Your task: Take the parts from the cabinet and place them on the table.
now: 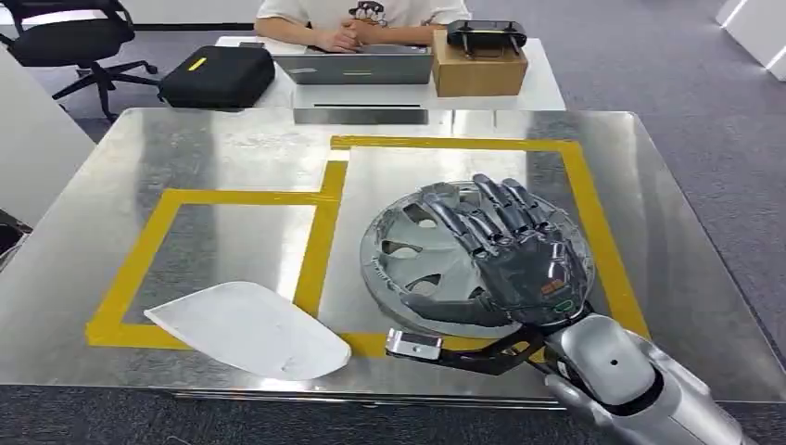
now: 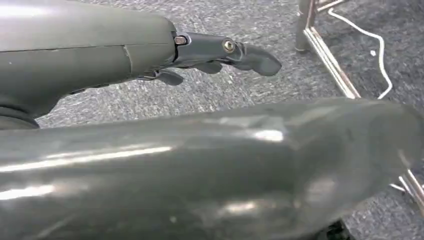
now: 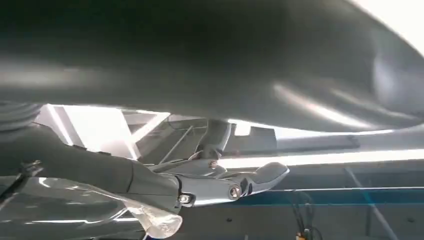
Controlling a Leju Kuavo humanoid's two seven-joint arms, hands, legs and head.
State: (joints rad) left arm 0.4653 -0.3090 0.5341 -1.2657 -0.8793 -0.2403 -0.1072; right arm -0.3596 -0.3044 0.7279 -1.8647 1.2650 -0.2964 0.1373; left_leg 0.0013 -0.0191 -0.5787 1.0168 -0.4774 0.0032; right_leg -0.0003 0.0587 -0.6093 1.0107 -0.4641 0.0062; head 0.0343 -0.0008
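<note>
Your right hand (image 1: 514, 255) lies palm down across the silver wheel cover (image 1: 417, 260), fingers stretched flat over its far right portion and the thumb at the near rim. Whether it grips the cover or merely rests on it cannot be told from here. The cover sits flat on the steel table (image 1: 139, 185), inside the right-hand box of yellow tape (image 1: 320, 227), directly beneath the hand, its near rim close to the tape line at the table's front. Round, it offers no long axis; the hand comes in over its near right side. To the left, across the front tape line of the neighbouring box, a white curved panel (image 1: 255, 329) lies close to the cover, its long axis running left to right along the front edge. Your left hand (image 2: 220, 52) hangs over grey carpet with fingers loosely apart, holding nothing. The right arm is plainly the nearer. Beyond the table a person sits at a desk with a laptop (image 1: 352, 65).
</note>
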